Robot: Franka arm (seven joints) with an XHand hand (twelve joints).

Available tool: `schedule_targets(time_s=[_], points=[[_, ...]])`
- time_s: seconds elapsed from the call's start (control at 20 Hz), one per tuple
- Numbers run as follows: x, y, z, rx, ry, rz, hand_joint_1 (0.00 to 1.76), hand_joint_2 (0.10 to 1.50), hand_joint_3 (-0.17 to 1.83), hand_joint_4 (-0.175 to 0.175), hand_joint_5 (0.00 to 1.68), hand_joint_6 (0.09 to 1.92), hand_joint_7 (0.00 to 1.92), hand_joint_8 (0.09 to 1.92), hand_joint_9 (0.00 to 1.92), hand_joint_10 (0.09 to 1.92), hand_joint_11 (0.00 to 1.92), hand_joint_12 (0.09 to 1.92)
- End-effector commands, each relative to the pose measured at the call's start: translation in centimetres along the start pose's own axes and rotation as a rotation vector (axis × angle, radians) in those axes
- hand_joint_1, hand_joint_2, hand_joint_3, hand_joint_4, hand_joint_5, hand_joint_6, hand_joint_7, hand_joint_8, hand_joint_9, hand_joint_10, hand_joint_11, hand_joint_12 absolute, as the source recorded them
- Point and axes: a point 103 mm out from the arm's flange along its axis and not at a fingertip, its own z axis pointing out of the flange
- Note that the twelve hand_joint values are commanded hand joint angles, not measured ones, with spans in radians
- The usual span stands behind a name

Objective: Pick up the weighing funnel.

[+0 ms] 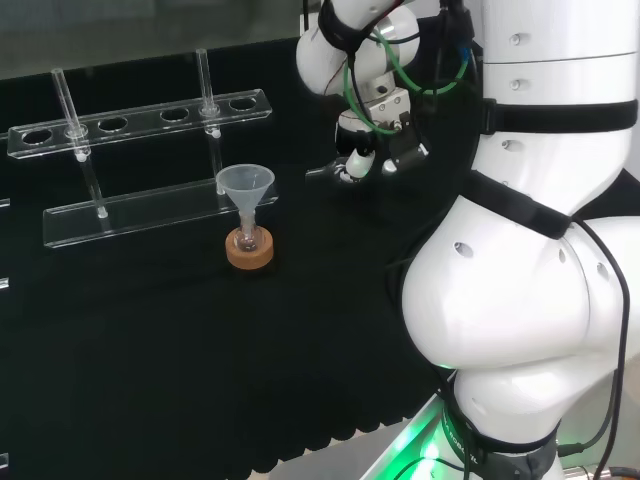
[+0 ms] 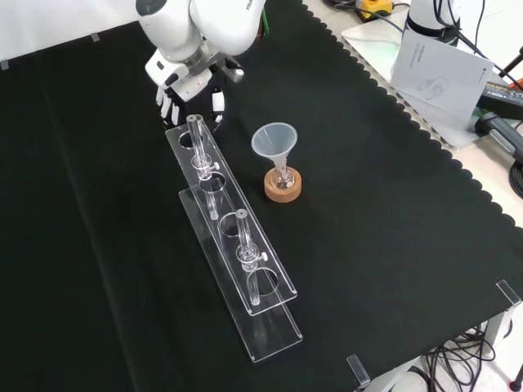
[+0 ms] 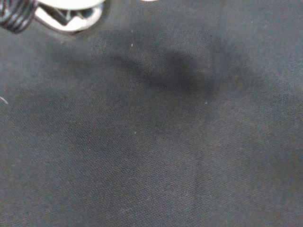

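The hand hangs low over the worktop at the rack's far end, apparently at the grasping step; I cannot tell whether it is clenched. A pale sliver beside it, toward the rack, may be the weighing funnel; next comes a straight lift.

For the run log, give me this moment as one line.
hand: black and white hand low over black cloth, by clear plastic rack end | clear cone-shaped funnel in small flask on cork ring | grasp: unclear
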Motion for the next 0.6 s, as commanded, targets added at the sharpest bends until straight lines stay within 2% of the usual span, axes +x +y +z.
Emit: schedule_targets(time_s=[0.05,0.6], points=[[-0.7,-1.9,-1.3,-0.053,0.05,0.015,1.12,0.65,0.65,0.175,1.29,0.64,0.73,0.63,1.05,0.31,0.84,1.01],[-1.9,-4.9,-2.2,-0.149,0.124,0.051,1.12,0.67,0.61,0.175,1.29,0.62,0.74,0.62,1.08,0.28,0.88,0.99]])
